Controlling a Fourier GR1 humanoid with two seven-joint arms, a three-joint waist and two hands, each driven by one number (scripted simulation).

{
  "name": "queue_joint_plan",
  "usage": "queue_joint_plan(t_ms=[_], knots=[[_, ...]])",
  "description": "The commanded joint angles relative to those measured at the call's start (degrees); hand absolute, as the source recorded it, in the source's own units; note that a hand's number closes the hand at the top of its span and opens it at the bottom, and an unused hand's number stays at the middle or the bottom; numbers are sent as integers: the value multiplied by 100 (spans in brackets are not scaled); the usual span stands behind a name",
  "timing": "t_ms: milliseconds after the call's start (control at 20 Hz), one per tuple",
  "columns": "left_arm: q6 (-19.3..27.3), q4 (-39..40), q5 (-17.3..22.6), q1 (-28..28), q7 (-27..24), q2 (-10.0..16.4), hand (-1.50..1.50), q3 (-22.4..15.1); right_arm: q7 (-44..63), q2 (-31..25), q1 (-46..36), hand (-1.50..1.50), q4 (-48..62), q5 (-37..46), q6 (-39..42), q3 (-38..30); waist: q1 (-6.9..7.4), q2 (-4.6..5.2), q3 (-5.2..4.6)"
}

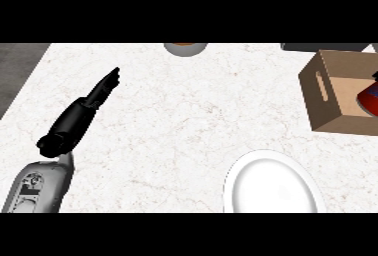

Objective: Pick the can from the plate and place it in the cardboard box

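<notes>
The left hand (87,106) rests at the left of the frame, fingers straight and together. The red and blue can (370,98) sits inside the cardboard box (332,97) at the right edge, well apart from the white plate (269,187) at lower right. Only a dark sliver of the right hand (375,76) shows above the can, and I cannot tell its state

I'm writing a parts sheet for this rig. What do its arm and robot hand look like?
Only the left arm shows clearly. Its forearm is a light grey shell with rounded edges and small dark markings. A glossy black, rounded wrist section joins it to the left robot hand, all black and slim with thin fingers. No cables show.
</notes>
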Motion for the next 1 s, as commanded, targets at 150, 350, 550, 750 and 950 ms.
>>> queue_joint_plan(t_ms=[150,350,550,750,950], knots=[[22,-43,0,-26,13,4,0,39,-1697,70,-308,-150,608,-371,637,-15,-15,-6,14],[67,17,-53,-35,24,-53,0,-12,-1445,684,-302,-150,943,-1710,1437,-809,-127,-19,34],[31,18,-24,39,11,-57,0,-19,-600,1034,-386,-150,1508,-2645,2208,-1388,-97,-14,28],[61,23,-57,40,-17,-38,0,2,181,760,-680,-150,1991,-3250,2780,-1855,-86,20,24],[75,-12,-36,-65,-24,-54,0,23,922,534,-1050,-150,2294,-3717,3111,-2248,-42,38,25]])
